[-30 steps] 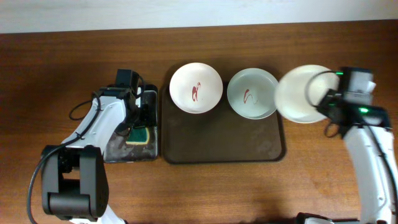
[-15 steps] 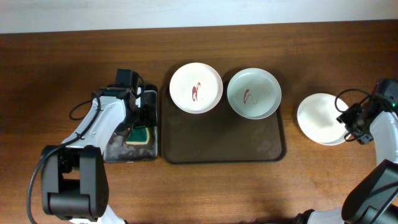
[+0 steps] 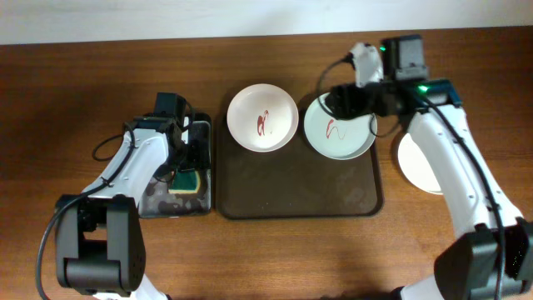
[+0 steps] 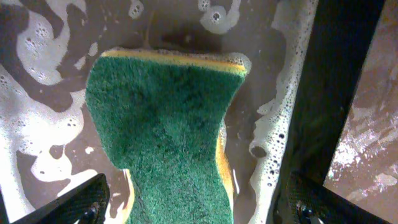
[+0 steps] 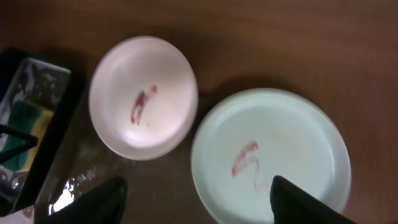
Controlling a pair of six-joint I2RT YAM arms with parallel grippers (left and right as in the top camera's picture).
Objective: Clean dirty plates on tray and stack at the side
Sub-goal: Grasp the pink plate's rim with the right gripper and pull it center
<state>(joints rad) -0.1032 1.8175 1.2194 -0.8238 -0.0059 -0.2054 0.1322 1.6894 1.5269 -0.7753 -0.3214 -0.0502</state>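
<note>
Overhead, right pincer [image 3: 340, 102] gapes released over a red-squiggled plate [image 3: 337, 133]; left pincer [image 4: 199, 205] released over sponge [image 4: 161, 130].

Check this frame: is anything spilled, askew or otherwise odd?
Nothing stands out. The left plate and right plate on the brown tray carry only red sauce marks. The suds lie inside the black tray around the sponge. The plain white plate sits on the table.

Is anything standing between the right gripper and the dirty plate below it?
Nothing visible does. The right gripper hangs open above the right plate on the tray, and the wrist view shows only a red smear on that plate.
</note>
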